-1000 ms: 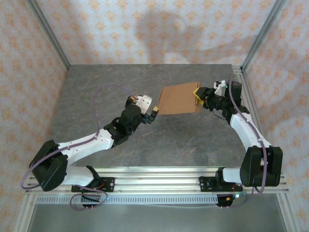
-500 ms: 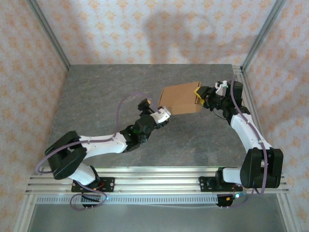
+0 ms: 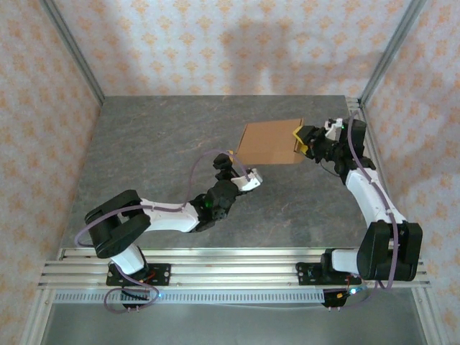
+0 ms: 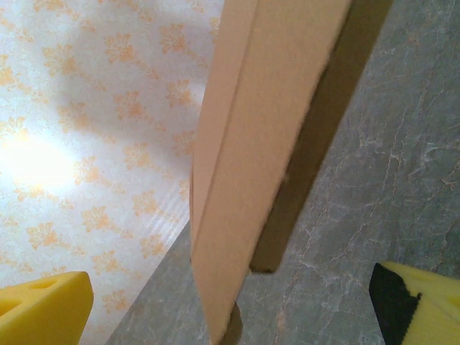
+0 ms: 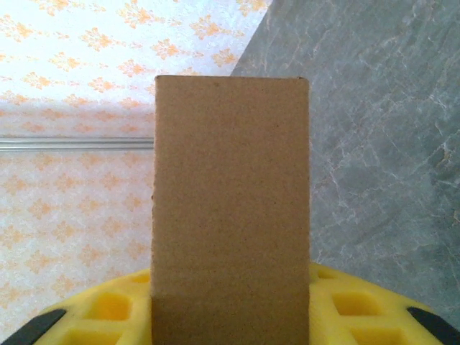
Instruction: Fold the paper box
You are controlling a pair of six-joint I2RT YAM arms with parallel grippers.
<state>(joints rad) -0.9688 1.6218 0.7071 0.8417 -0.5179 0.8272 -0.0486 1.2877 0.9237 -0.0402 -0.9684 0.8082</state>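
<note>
One plain brown cardboard paper box [image 3: 269, 144], shallow in shape, over the far right of one grey marbled table [image 3: 144, 144]. Two grippers: right gripper [image 3: 300, 139] clamped on the box's right edge between yellow pads [image 5: 108, 309]; left gripper [image 3: 237, 169] just beside its near left corner, spread wide, holding nothing.

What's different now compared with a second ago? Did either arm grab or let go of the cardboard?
The left gripper swung from beside the cardboard box to just below its near left corner; it is open and has grabbed nothing. The right gripper carried the box slightly toward the far side of the table. Unchanged: the right gripper stays clamped on the box's right edge, and nothing was let go.
</note>
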